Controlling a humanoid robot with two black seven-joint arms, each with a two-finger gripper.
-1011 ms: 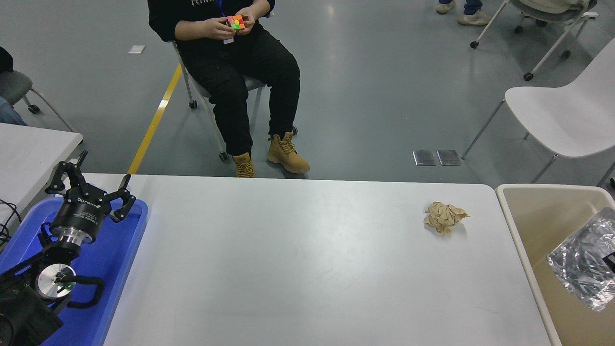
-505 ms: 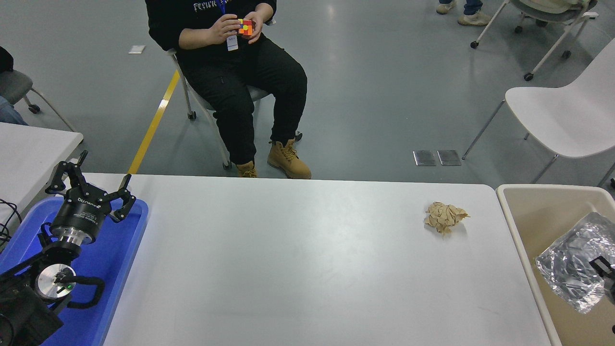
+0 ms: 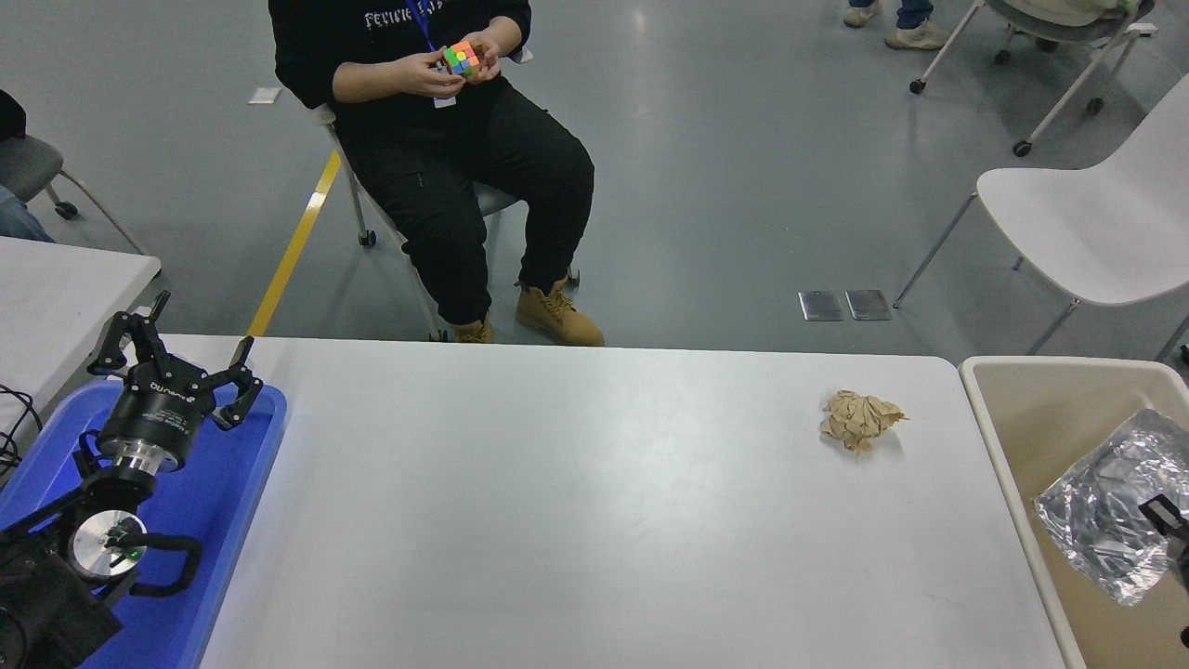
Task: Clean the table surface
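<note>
Foil (image 3: 1105,520), a crumpled silver wad, sits lower and further left over the beige bin (image 3: 1031,409) than a second ago, though it has barely moved in the last half second. The right claw (image 3: 1172,530) shows only as a black tip at the picture's right edge, closed on that foil above the bin's interior. The seated person (image 3: 437,139) beyond the far edge has turned the coloured cube (image 3: 460,59) in their hands and moved their boots forward a little.

The tabletop (image 3: 576,502) fills the middle of the view, its far edge running straight across and its rounded right corner just beside the bin's rim. One crumpled brown paper ball (image 3: 860,420) lies on it near that far right corner, unmoved, well apart from the bin wall. Between the paper and the blue tray (image 3: 232,520) at the left the white surface is open. The left claw (image 3: 176,372) is parked over the tray with its fingers spread wide, as before, gripping nothing.
</note>
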